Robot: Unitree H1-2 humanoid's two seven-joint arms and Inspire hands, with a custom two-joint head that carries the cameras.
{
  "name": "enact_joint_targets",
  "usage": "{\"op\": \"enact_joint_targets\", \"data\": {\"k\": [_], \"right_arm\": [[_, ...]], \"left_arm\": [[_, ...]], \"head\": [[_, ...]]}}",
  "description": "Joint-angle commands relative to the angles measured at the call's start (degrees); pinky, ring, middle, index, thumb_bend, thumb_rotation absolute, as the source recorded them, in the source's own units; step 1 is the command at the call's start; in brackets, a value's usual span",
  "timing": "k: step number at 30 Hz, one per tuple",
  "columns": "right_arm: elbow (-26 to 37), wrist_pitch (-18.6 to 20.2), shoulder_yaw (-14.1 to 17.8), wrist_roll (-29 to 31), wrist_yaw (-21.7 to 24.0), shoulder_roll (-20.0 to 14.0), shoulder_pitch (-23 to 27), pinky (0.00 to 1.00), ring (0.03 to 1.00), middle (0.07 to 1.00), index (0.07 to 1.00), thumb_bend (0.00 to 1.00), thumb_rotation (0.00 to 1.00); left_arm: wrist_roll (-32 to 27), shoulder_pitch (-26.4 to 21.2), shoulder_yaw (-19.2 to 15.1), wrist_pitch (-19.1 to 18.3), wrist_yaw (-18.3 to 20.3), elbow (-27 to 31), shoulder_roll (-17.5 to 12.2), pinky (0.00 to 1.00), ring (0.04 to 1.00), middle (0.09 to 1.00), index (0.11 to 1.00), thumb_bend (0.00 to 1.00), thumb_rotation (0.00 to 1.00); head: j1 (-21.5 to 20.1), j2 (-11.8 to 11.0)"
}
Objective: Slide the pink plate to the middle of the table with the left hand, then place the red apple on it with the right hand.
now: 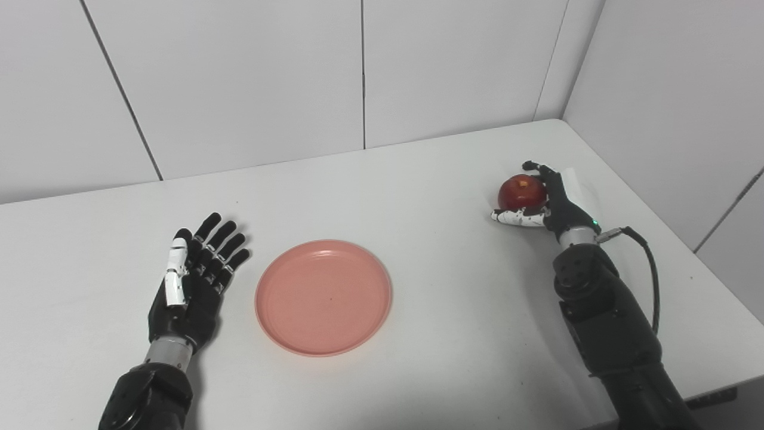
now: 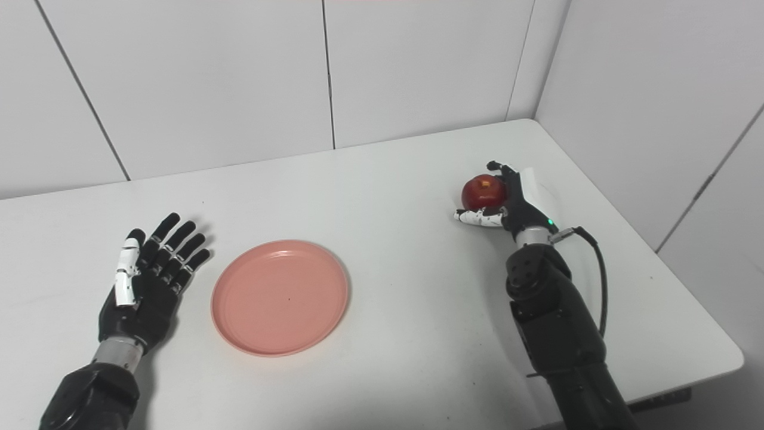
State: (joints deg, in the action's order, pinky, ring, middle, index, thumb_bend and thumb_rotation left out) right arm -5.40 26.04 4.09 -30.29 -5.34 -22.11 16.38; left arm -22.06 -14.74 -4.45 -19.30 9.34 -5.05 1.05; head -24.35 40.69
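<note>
The pink plate (image 1: 323,297) lies flat and empty near the middle of the white table (image 1: 418,197). Just to its left rests my left hand (image 1: 194,275), open with fingers spread, a small gap away from the plate's rim. Far to the right, my right hand (image 1: 546,200) is wrapped around the red apple (image 1: 522,192), thumb under it and fingers curled over its far side. The apple sits at or just above the tabletop, close to the table's right edge.
White wall panels (image 1: 358,71) close off the back and right sides. The table's right edge (image 1: 674,227) runs close past my right arm, and a black cable (image 1: 650,263) loops off that wrist.
</note>
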Motion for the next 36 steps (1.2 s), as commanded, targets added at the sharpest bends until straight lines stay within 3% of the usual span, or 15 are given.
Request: {"op": "enact_joint_targets", "data": {"k": [1,8,9,12,20,26,36], "right_arm": [[0.3,-3.2,-0.4,-1.1,-1.9,-2.3,2.8,0.55,0.650,0.699,0.729,0.88,0.14],[-3.1,-4.8,-2.1,-1.9,-2.7,-3.8,4.0,0.46,0.529,0.580,0.578,0.83,0.06],[-3.3,-4.8,-2.2,-1.9,-2.6,-3.9,4.0,0.44,0.509,0.562,0.524,0.65,0.11],[-4.1,-6.5,-2.2,-1.6,-3.4,-4.0,4.2,0.42,0.487,0.538,0.490,0.53,0.13],[-3.8,-6.3,-2.6,-2.3,-5.0,-3.8,4.1,0.34,0.433,0.496,0.486,0.52,0.13],[-2.8,-7.0,-1.9,-1.6,-6.2,-3.6,3.8,0.35,0.443,0.506,0.486,0.51,0.13],[4.1,-5.6,-1.1,-0.9,-5.4,-3.0,3.2,0.37,0.454,0.503,0.485,0.51,0.13]], "left_arm": [[0.7,0.6,0.3,-1.8,-0.8,-0.3,-0.1,0.86,0.868,0.875,0.861,0.36,1.00],[0.6,0.6,0.3,-1.9,-0.8,-0.2,0.0,0.86,0.869,0.876,0.861,0.36,1.00],[0.6,0.6,0.3,-1.9,-0.8,-0.2,0.0,0.86,0.870,0.876,0.862,0.36,1.00],[0.5,0.6,0.2,-1.8,-0.7,-0.2,0.0,0.86,0.871,0.877,0.863,0.36,1.00],[0.6,0.6,0.2,-2.1,-1.0,0.0,0.1,0.86,0.869,0.876,0.861,0.36,1.00],[0.7,0.6,0.4,-2.1,-1.0,0.1,0.1,0.85,0.867,0.875,0.861,0.36,1.00],[0.6,0.4,0.4,-2.0,-1.0,-0.3,0.2,0.86,0.872,0.881,0.866,0.36,1.00]], "head": [[0.0,0.0],[0.0,0.0],[0.0,0.0],[0.1,0.1],[0.1,0.0],[0.2,-0.1],[0.4,-0.2]]}}
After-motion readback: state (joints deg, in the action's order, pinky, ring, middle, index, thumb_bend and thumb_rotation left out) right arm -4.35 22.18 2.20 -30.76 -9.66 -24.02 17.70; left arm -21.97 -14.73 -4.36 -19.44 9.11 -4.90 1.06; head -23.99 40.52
